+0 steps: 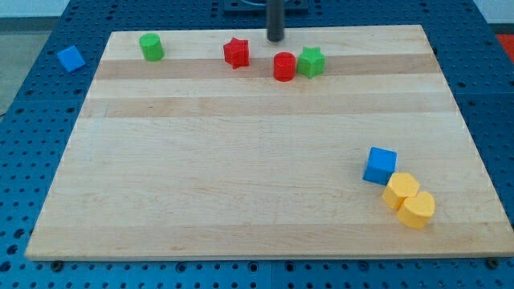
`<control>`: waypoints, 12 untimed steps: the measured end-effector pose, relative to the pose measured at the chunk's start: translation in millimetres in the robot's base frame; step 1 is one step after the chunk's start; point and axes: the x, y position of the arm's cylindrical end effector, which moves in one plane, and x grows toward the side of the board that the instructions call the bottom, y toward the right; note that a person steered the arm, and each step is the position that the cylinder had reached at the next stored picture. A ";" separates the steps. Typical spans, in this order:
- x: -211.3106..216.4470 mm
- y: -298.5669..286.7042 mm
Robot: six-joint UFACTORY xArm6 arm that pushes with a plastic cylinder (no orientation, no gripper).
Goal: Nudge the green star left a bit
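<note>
The green star (311, 62) lies near the view's top, right of centre, touching the right side of a red cylinder (284, 67). My tip (275, 38) is a dark rod end at the top edge of the board, above and left of the green star, just above the red cylinder. A red star (236, 53) lies left of the red cylinder.
A green cylinder (150, 46) sits at the top left. A blue cube (380, 165) and two yellow blocks (409, 200) cluster at the lower right. Another blue block (71, 58) lies off the wooden board (241, 177), on the perforated blue table at the upper left.
</note>
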 end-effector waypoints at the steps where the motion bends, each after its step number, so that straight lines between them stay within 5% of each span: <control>1: 24.3 -13.1; 3: 33.4 -212.3; 5: 9.1 -113.5; 12: 26.4 -74.6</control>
